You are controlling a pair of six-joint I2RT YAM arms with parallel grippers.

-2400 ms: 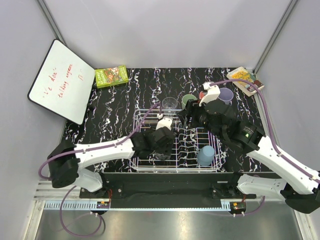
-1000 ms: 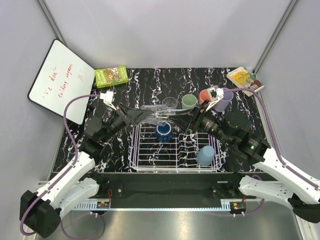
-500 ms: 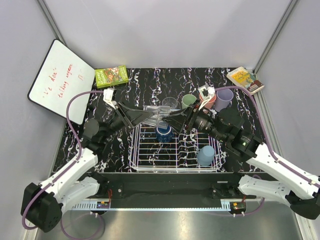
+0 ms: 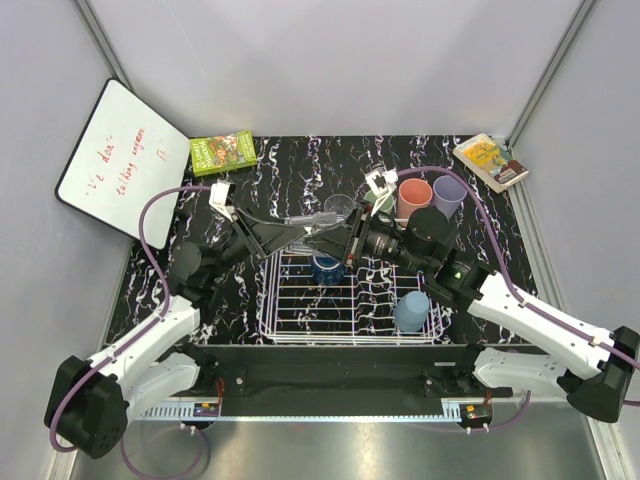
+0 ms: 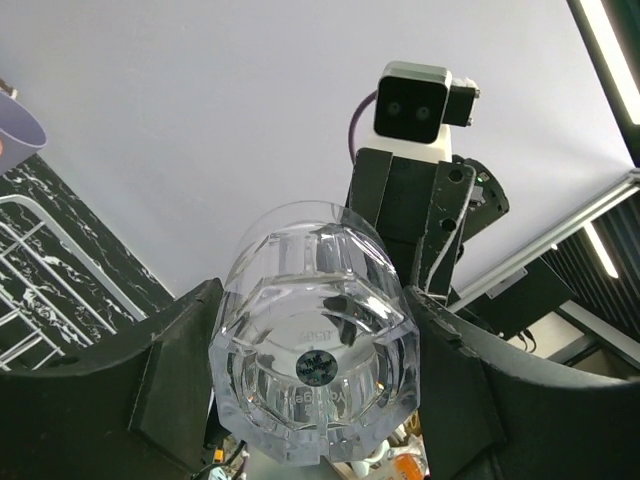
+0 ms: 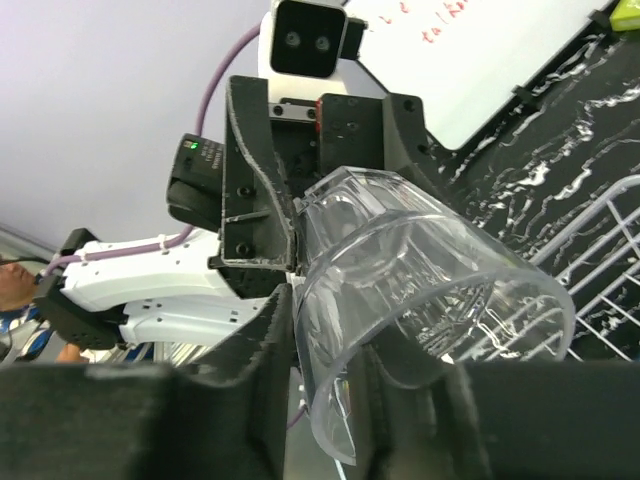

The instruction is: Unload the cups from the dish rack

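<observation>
My left gripper [image 4: 300, 229] is shut on a clear glass [image 4: 312, 224] and holds it on its side above the back edge of the white dish rack [image 4: 290, 326]. In the left wrist view the fingers [image 5: 180, 380] press both sides of the glass [image 5: 315, 370]. My right gripper [image 4: 332, 238] meets it from the right; its fingers [image 6: 265, 370] pinch the glass wall [image 6: 430, 290] at the rim. A dark blue cup [image 4: 328, 268] and a light blue-grey cup [image 4: 411, 311] stand in the rack. A salmon-pink cup [image 4: 414, 197], a lavender cup [image 4: 449, 195] and a second clear glass [image 4: 340, 207] stand behind it. The green cup is hidden.
A whiteboard [image 4: 120, 160] leans at the back left. A green book [image 4: 223, 152] lies at the back, another book [image 4: 490, 160] at the back right corner. Grey walls close in the black marbled table [image 4: 210, 270].
My left gripper lifted the clear glass out of the rack and turned it sideways. My right gripper moved left from the cups behind the rack and closed on the glass's rim.
</observation>
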